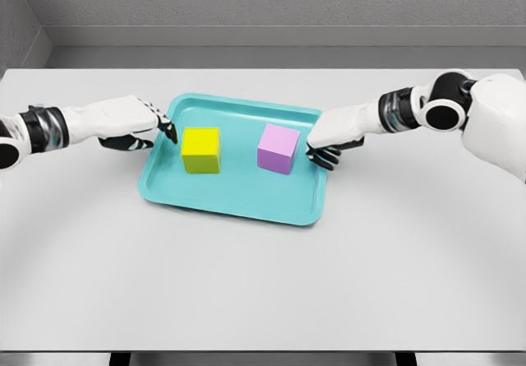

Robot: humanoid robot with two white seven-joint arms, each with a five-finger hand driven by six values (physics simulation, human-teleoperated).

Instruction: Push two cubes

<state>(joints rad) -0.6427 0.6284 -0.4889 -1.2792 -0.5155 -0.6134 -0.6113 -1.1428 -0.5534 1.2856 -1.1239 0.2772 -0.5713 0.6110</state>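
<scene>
teal tray [234, 197] lay on white table [263, 284], slightly rotated, about centre, a little toward far side. yellow cube [201, 150] sat inside tray, left half, upright, flat on tray floor. pink cube [278, 148] sat inside tray, right half, also flat on floor. cubes well apart, bare tray floor between them.

left hand [136, 123] reached in from left edge, over tray's left rim, fingers curled together, holding nothing. dark fingertips [170, 130] pointed at yellow cube's left face, just beside it; contact could not be told.

right hand [333, 136] reached in from right edge, over tray's right rim, fingers likewise curled, nothing clamped. dark fingertips [316, 154] just beside pink cube's right face, near its lower edge; touching or a hair apart, could not be told.

both forearms held low over table, roughly level, aimed inward toward one another. grey wall [263, 4] beyond far table edge.
</scene>
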